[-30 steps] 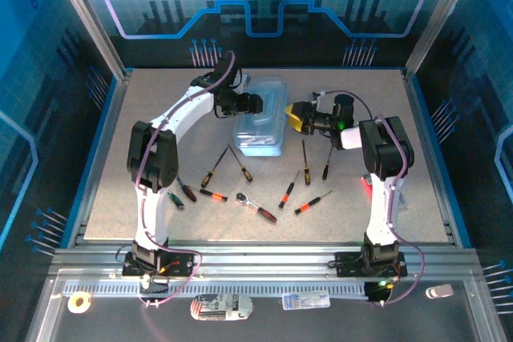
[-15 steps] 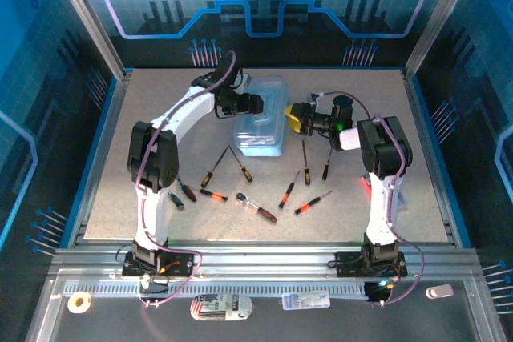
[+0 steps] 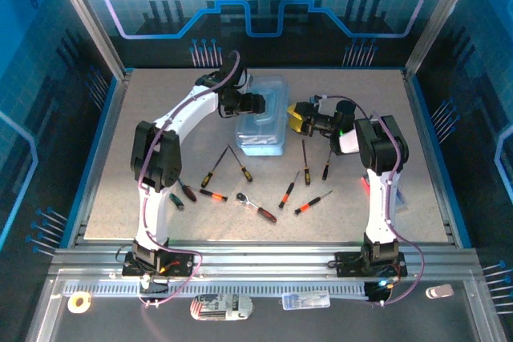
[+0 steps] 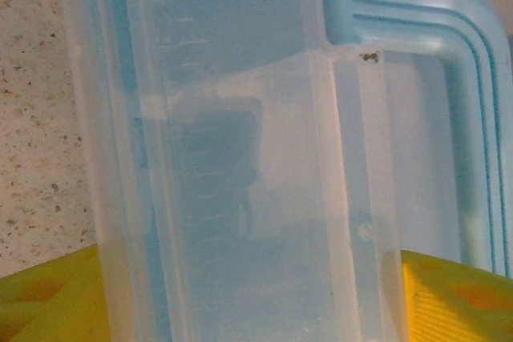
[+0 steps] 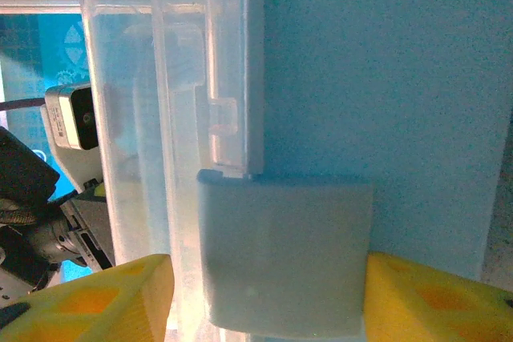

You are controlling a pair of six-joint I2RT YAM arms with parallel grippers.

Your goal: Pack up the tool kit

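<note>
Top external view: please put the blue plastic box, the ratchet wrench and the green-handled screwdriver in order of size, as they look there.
1. blue plastic box, clearly the largest
2. ratchet wrench
3. green-handled screwdriver, the smallest

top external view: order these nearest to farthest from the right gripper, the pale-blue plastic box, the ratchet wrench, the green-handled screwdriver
1. translucent pale-blue plastic box, just left of the right gripper.
2. silver ratchet wrench with a red-and-black handle, near middle of the table.
3. small green-handled screwdriver, near left, beside the left arm.
</note>
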